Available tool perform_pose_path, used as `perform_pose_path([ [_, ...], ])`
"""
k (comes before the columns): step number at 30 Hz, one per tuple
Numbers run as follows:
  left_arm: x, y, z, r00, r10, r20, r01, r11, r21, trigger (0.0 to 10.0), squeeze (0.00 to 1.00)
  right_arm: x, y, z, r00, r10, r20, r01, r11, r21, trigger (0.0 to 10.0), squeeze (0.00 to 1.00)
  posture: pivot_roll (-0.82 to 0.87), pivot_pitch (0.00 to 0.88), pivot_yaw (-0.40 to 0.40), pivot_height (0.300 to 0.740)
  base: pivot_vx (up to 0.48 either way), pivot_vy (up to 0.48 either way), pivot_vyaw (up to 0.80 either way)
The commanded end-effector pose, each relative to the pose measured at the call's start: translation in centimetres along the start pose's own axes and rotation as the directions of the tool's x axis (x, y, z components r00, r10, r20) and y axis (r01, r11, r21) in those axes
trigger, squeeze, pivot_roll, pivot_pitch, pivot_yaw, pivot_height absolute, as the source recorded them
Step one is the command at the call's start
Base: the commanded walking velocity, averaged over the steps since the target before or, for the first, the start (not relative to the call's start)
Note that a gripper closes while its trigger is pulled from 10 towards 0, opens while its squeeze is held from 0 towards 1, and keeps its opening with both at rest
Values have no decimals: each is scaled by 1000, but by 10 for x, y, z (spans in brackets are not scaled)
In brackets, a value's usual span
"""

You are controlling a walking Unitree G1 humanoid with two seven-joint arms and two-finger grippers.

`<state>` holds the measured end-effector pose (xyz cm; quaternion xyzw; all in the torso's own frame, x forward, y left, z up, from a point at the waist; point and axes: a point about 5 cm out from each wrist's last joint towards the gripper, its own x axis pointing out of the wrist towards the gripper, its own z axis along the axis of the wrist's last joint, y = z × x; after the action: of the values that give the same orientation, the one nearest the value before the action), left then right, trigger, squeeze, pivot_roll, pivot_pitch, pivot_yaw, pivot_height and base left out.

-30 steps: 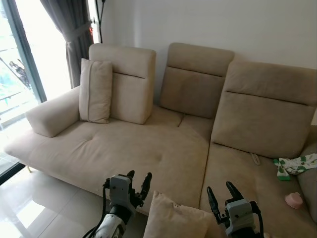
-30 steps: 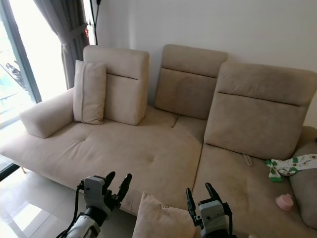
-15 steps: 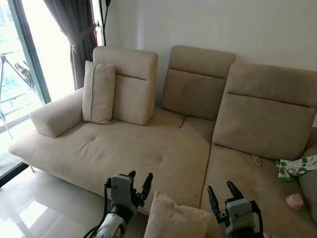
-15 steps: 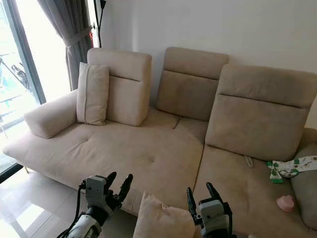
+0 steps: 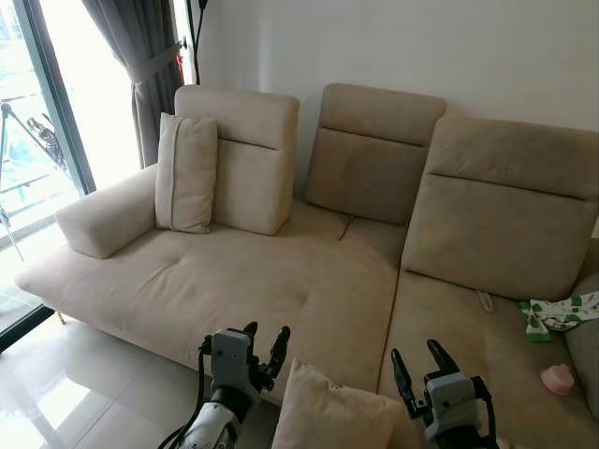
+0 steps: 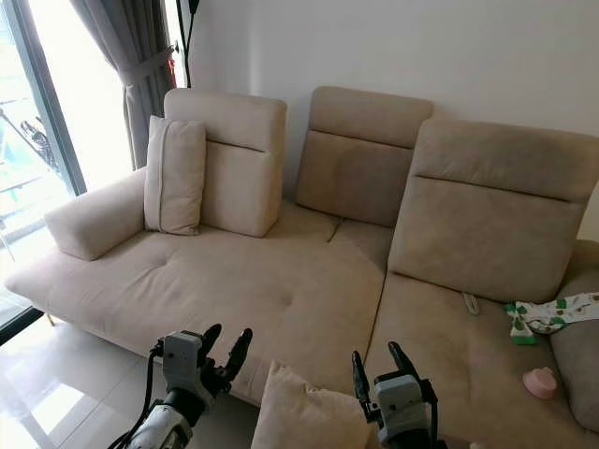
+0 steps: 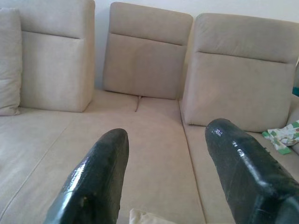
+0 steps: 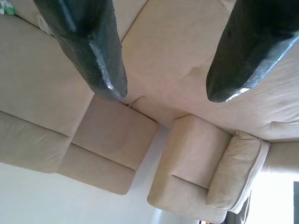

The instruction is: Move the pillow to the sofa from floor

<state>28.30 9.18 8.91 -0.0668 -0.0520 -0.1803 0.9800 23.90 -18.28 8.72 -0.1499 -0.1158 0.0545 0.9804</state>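
The pillow [image 5: 332,416] sits at bottom centre of the frame, not held by the left tool [image 5: 264,343] or right tool [image 5: 418,369], both with fingers apart. Carrying is still to come; next, lift it onto the sofa [image 5: 281,281] seat. Another pillow [image 5: 184,173] stands upper left; a cloth [image 5: 557,313] and pink thing [image 5: 558,379] lie right, clear of the path.

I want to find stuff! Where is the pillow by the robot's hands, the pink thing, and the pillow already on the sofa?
pillow [image 5: 332,412], left eye view, top face.
pink thing [image 5: 557,378], left eye view, middle.
upright pillow [image 5: 184,173], left eye view, front face.
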Motion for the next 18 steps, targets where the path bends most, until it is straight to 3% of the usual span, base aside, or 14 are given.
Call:
perform_pose_path([
  [1,-1,-3,-2,1000,-13,-4,13,1000,1,10000,0,-1,2,-3,1000,-2,-17,2,1000,11,10000,0,43,0,-8,728,0,0,0],
  [6,0,-2,-1,1000,-15,-2,15,1000,4,10000,0,0,3,-3,1000,-2,-16,2,1000,11,10000,0,43,0,-6,728,153,0,0],
  [18,-1,-3,-1,1000,-20,0,20,1000,4,10000,0,-1,3,-4,1000,3,-16,-3,1000,7,10000,0,43,0,-7,728,308,0,0],
])
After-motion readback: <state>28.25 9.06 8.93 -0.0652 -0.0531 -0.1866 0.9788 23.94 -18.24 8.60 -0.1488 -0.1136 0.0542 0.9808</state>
